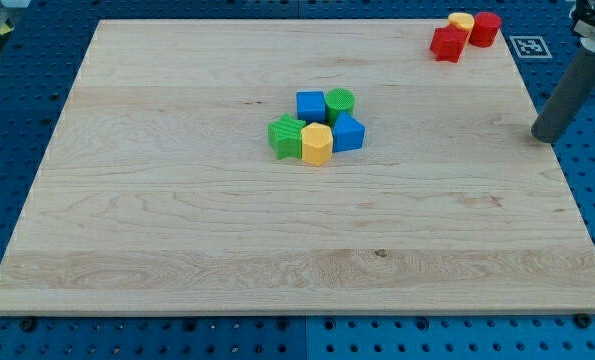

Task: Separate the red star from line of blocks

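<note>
A red star (448,43) lies near the board's top right corner. It touches a yellow block (461,21), and a red cylinder (486,28) sits to the right of the yellow block; the three form a short row. My tip (545,135) rests at the board's right edge, below and to the right of this row and well apart from it.
A cluster sits at the middle of the wooden board (177,220): a blue cube (311,105), a green cylinder (341,101), a second blue block (348,132), a yellow hexagonal block (317,144) and a green star-like block (286,137). A printed marker (528,45) lies beyond the board's right edge.
</note>
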Robot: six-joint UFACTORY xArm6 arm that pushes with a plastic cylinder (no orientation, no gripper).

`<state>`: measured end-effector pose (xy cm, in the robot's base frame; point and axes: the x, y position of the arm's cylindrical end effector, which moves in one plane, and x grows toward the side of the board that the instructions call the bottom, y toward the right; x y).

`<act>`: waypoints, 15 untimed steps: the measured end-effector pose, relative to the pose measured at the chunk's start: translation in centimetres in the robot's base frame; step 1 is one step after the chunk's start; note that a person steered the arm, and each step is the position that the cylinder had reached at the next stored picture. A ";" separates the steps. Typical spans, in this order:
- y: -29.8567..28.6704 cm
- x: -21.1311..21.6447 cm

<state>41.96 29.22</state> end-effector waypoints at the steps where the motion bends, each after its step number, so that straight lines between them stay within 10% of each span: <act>1: 0.0 0.0; 15: -6.1 -17.4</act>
<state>24.54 23.14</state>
